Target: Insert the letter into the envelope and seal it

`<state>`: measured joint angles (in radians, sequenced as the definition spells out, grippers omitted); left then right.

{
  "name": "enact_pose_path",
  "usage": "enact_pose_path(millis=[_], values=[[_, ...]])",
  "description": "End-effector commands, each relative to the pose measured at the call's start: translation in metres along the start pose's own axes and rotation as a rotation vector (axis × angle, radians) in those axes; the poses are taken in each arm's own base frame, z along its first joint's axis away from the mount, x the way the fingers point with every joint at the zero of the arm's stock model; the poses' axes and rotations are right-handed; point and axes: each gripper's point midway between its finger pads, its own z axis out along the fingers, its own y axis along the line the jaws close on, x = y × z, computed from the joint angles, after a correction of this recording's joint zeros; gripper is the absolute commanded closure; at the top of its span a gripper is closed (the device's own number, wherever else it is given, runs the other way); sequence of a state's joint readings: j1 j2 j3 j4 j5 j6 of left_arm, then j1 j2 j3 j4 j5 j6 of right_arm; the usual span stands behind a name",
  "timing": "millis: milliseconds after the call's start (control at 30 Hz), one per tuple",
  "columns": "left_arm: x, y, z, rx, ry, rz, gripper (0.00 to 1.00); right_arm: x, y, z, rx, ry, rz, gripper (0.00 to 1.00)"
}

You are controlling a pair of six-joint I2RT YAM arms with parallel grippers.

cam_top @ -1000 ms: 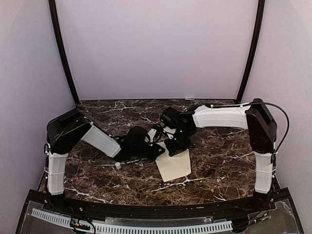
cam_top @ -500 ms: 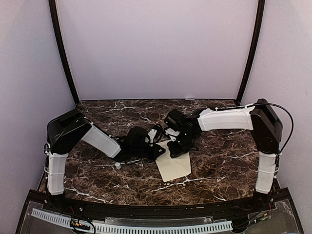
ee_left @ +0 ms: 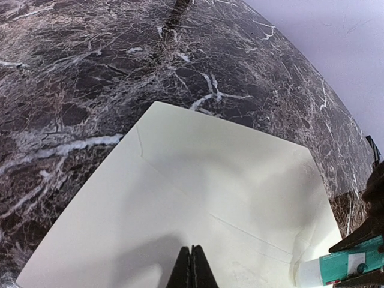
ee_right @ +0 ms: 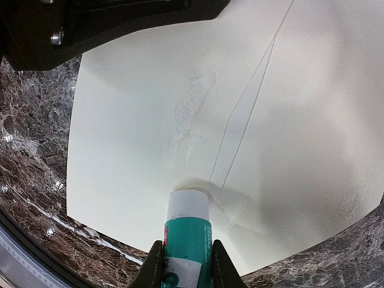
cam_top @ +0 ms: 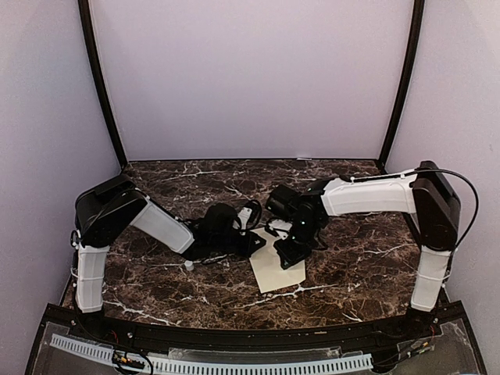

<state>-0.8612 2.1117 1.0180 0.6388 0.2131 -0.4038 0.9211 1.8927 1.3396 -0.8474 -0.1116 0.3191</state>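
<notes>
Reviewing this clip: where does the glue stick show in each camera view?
Top external: not discernible, under the right gripper.
Left wrist: glue stick at the bottom right edge.
Right wrist: bottom centre, held in the right gripper.
Shared landmark: the envelope under its tip.

the glue stick (ee_right: 187,240) runs off the right wrist view's bottom edge, the envelope (ee_left: 198,180) off the left's.

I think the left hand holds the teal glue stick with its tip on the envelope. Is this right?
No. It is the right hand that holds the glue stick, tip on the envelope; the right wrist view shows it.
</notes>
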Motion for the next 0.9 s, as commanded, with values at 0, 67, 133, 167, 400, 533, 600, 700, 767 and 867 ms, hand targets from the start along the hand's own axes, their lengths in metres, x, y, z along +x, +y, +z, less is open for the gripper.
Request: enact_pose_path(millis=[0, 67, 133, 167, 400, 533, 600, 700, 767, 867], values=[[0.048, 0.018, 0.002, -0.047, 0.138, -0.024, 1.00, -0.008, -0.004, 0.012, 0.030, 0.019, 0.012, 1.00], [0.049, 0.017, 0.002, -0.040, 0.142, -0.022, 1.00, -0.021, -0.010, 0.014, 0.049, -0.005, 0.024, 1.00], [0.049, 0.015, 0.002, -0.032, 0.146, -0.022, 1.00, -0.032, -0.013, 0.016, 0.046, -0.024, 0.035, 1.00], [0.050, 0.014, 0.002, -0.029, 0.147, -0.022, 1.00, -0.038, -0.017, 0.017, 0.050, -0.033, 0.045, 1.00], [0.053, 0.014, 0.002, -0.025, 0.149, -0.020, 1.00, -0.056, -0.048, 0.035, 0.141, -0.031, 0.100, 1.00], [0.055, 0.012, 0.002, -0.011, 0.154, -0.021, 1.00, -0.065, -0.056, 0.043, 0.142, -0.048, 0.120, 1.00], [0.055, 0.012, 0.002, -0.010, 0.157, -0.019, 1.00, -0.071, -0.059, 0.044, 0.152, -0.063, 0.124, 1.00], [0.057, 0.013, 0.002, -0.013, 0.161, -0.016, 1.00, -0.079, -0.056, 0.047, 0.129, -0.090, 0.118, 1.00], [0.057, 0.014, 0.002, -0.017, 0.158, -0.016, 1.00, -0.084, -0.052, 0.047, 0.105, -0.113, 0.110, 1.00], [0.053, 0.015, 0.002, -0.027, 0.147, -0.026, 1.00, -0.087, -0.046, 0.042, 0.066, -0.149, 0.102, 1.00]])
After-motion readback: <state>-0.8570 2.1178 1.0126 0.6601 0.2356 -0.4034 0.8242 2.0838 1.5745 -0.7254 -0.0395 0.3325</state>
